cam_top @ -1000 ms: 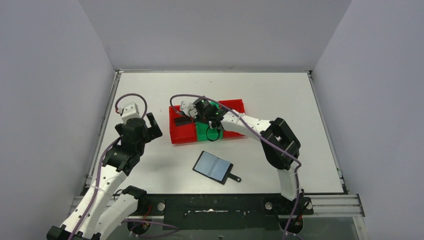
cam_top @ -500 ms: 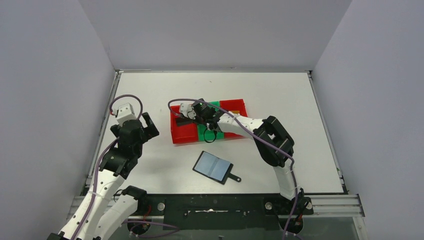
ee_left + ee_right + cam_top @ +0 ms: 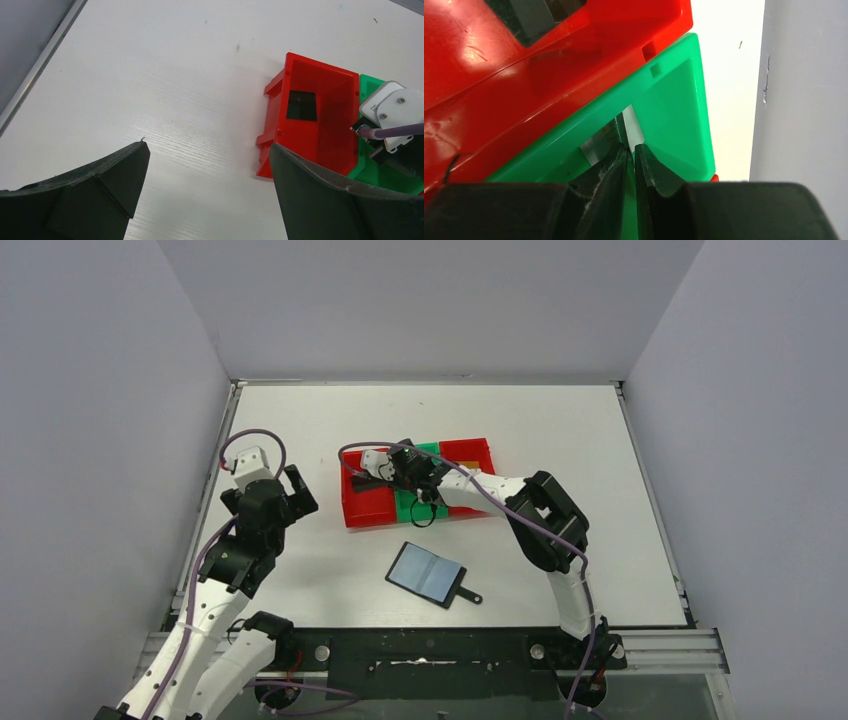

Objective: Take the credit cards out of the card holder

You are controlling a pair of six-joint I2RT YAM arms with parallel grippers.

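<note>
R tool [image 3: 630,148] edged left, prob pinching silver card [image 3: 634,126]

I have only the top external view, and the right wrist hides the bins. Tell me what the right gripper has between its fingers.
Observer: In the right wrist view, the right gripper is closed to a thin gap on the edge of the silver-grey card, over the green bin.
Operator: Now report what is in the red bin left of the green one.
Observer: The left wrist view shows the black card lying flat on the floor of that red bin, apart from the other arm.
</note>
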